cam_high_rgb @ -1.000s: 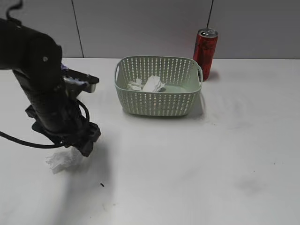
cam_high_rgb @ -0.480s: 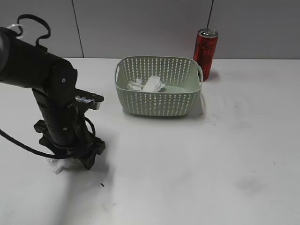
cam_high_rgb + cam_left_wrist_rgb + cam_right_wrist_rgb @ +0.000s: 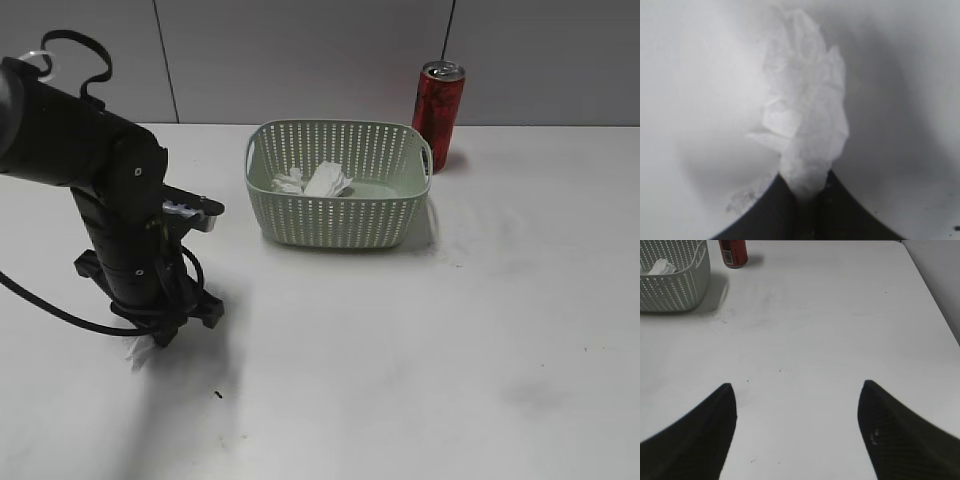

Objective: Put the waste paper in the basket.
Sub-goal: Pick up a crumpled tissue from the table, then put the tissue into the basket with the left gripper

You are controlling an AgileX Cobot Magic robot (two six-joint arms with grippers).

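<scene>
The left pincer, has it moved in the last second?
Yes. The left pincer dropped onto the waste paper and closed on it.

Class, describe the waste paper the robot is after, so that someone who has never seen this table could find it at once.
Start at the pale green basket near the back of the white table, then look front-left to the black arm. Pinched in the left tool at its tip is the waste paper, a long twisted white wad. Unlike the smaller wads, it is outside the basket.
</scene>
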